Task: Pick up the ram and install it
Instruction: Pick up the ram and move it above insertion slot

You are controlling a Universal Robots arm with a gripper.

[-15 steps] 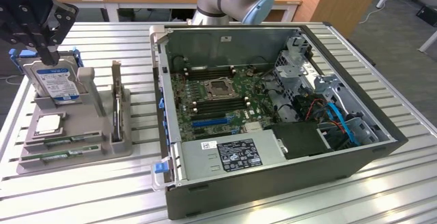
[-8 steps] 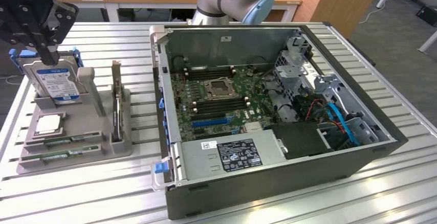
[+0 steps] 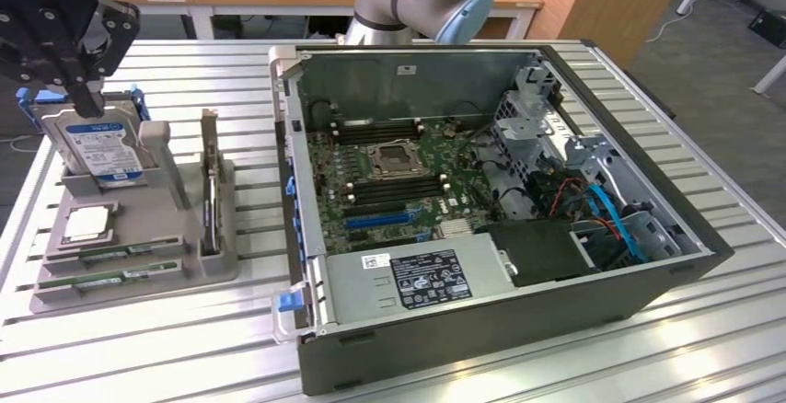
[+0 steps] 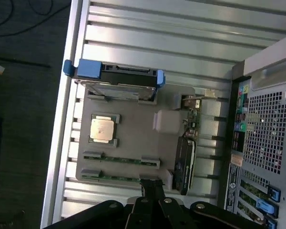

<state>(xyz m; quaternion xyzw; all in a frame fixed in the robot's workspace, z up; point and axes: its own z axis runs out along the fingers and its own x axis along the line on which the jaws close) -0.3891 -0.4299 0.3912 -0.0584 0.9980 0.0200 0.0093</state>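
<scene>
Gripper: your gripper (image 3: 86,104) hangs in the upper left of the frame, closed tight and carrying nothing. The wrist view shows the gripper (image 4: 151,185) pinched shut as well.
Under it: the tips point down high above the middle of the grey tray, only overlapping the upright hard drive (image 3: 98,145) in the view. They don't touch it.
Ram: the ram (image 3: 117,254) stands on its long edge in the tray, lower left of the frame, with a second stick (image 3: 109,281) parallel beside it. The wrist view catches the ram (image 4: 120,160) and the second stick (image 4: 117,177) too.
Direction: from your gripper the ram sits down-frame, past the processor chip (image 3: 88,224), at the tray's near end.
Long axis: it runs across the frame, left to right, slightly tilted.
Case: the open computer case (image 3: 491,219) stands on the bench (image 3: 687,348), right of the tray.
Progress: by my read, nothing is picked up yet.
</scene>
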